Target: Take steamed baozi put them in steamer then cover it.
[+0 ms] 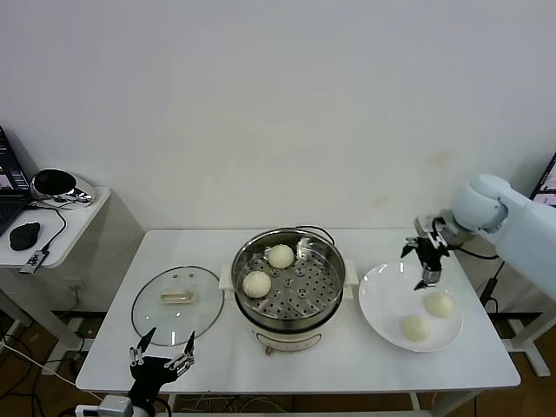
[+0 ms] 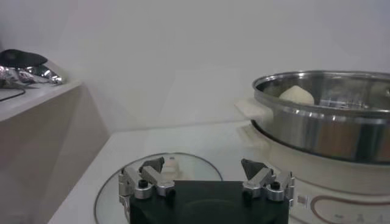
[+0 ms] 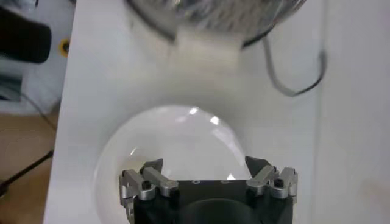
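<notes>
Left gripper (image 1: 162, 357), fingers spread and empty, sits at the counter (image 1: 113, 347) edge, nearer than the glass lid (image 1: 177, 305) lying left of the steamer (image 1: 289, 287). Steamer holds two steamed baozi (image 1: 257, 283); two more rest on the white plate (image 1: 382, 300) right of it. Right gripper (image 1: 424, 259), fingers spread and empty, hangs over that plate's far rim.

A white desk (image 1: 347, 369) carries everything here, with the steamer (image 1: 288, 287) standing at its middle on a cream-white base. Just beside the steamer, on the side toward the small side table, a clear glass lid (image 1: 177, 305) lies flat. On the steamer's other side rests a white plate (image 1: 382, 304). A black cord (image 1: 314, 231) trails on the desk behind the steamer.
</notes>
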You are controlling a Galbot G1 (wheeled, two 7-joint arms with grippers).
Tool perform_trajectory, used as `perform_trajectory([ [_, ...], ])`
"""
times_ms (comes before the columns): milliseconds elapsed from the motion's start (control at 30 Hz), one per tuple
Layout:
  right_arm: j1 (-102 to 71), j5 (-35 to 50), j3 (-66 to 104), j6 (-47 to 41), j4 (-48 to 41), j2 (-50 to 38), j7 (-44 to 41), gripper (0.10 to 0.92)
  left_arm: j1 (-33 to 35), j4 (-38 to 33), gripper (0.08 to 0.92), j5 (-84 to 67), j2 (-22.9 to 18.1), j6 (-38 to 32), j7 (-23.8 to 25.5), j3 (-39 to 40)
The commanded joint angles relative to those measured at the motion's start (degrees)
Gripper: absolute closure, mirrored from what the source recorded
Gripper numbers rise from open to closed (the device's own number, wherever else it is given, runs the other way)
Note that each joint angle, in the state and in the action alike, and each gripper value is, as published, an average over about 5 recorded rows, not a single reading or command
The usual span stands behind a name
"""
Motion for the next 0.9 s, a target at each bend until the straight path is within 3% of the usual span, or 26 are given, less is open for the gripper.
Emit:
perform_trajectory([
  [33,-14.55,-9.12,9.00,3.00,-1.89,-1.91,-0.45,0.203,-0.31,1.21,0.177,0.07,0.04,0.34,0.18,-0.06],
  [900,-17.56,-10.26,8.82,2.42,-5.35,4.89,1.38,0.203,-1.71,3.96,0.177,0.51,-0.38,0.73,0.22,0.66],
])
